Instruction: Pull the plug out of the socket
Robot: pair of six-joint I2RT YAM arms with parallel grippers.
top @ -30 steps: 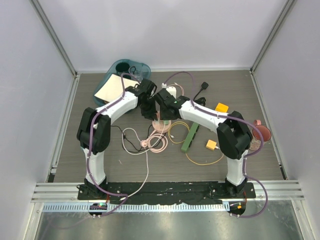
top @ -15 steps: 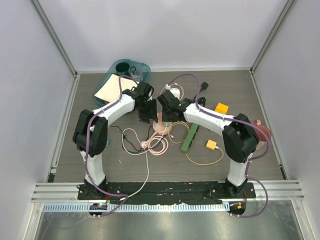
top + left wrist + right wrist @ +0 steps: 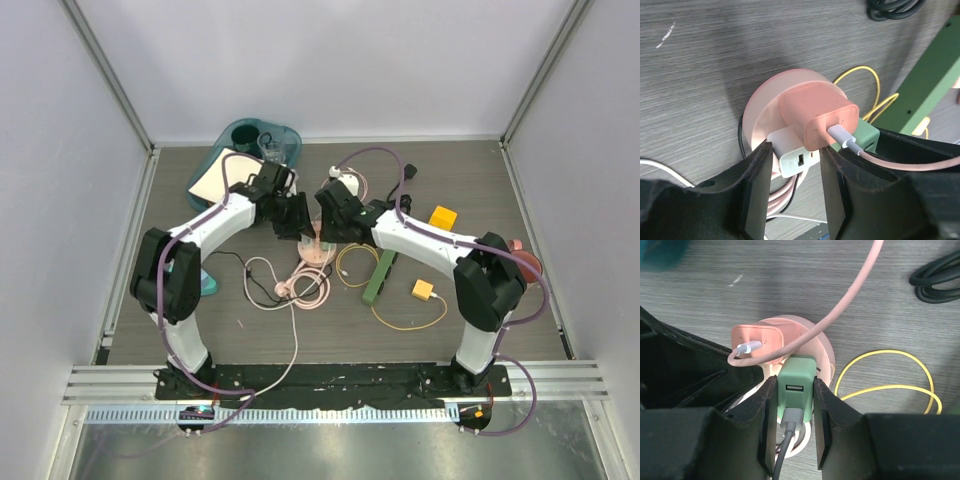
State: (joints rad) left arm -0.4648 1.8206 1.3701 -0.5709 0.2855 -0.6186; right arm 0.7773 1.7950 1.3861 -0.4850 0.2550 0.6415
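A round pink socket (image 3: 765, 100) lies on the table at mid-scene (image 3: 318, 247) with three plugs in it. The pink plug (image 3: 815, 112) carries a pink cable. Beside it sit a white plug (image 3: 792, 152) and a green plug (image 3: 797, 382) with a grey cable. My left gripper (image 3: 796, 165) reaches in from the left, its jaws part open around the white plug. From the right, my right gripper (image 3: 794, 410) is shut on the green plug, pads flat on its two sides. In the top view both grippers meet over the socket and hide the plugs.
A green bar (image 3: 381, 274) and a loose yellow cable (image 3: 410, 320) lie right of the socket. Coiled pink and white cables (image 3: 305, 288) lie in front. A teal tub (image 3: 250, 140) stands at the back left, a black cable (image 3: 405, 178) behind, yellow blocks (image 3: 443, 215) to the right.
My left gripper was nearly shut a second ago, then opened and has come in around the white plug. The left arm has shifted slightly back and left. The right gripper stays on the green plug.
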